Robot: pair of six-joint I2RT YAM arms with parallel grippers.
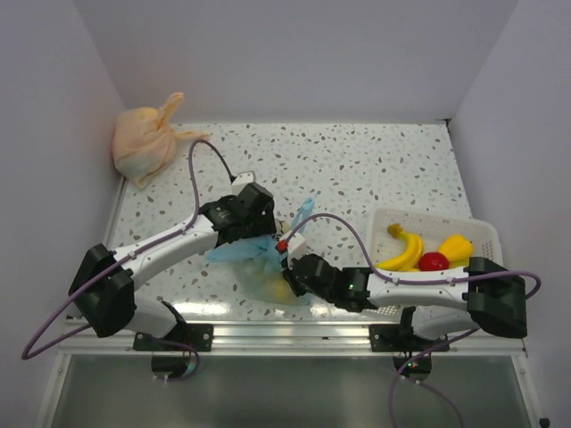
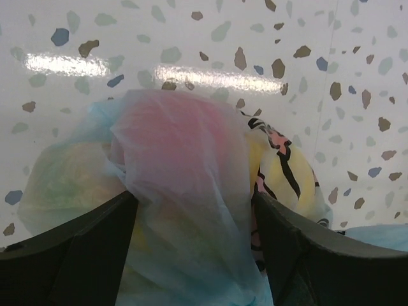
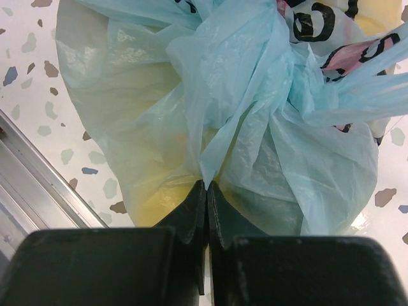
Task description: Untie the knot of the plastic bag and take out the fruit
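Speckled table (image 1: 357,169): plastic bag (image 1: 254,259) positioned near the front edge, between both arms.
The left gripper (image 2: 194,210) is spread wide, with bag film bunched between its fingers. The right gripper (image 3: 206,188) is pressed closed on a thin fold of the bag. The knot (image 1: 301,216) is located on top, around the bag's middle.

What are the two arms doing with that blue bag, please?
Both arms are working on the light blue bag in the middle of the table. The right gripper is shut on a fold of its plastic, while the left gripper stands open around another bunch of it. The bag looks closed, with fruit inside. A basket to the right holds a banana.
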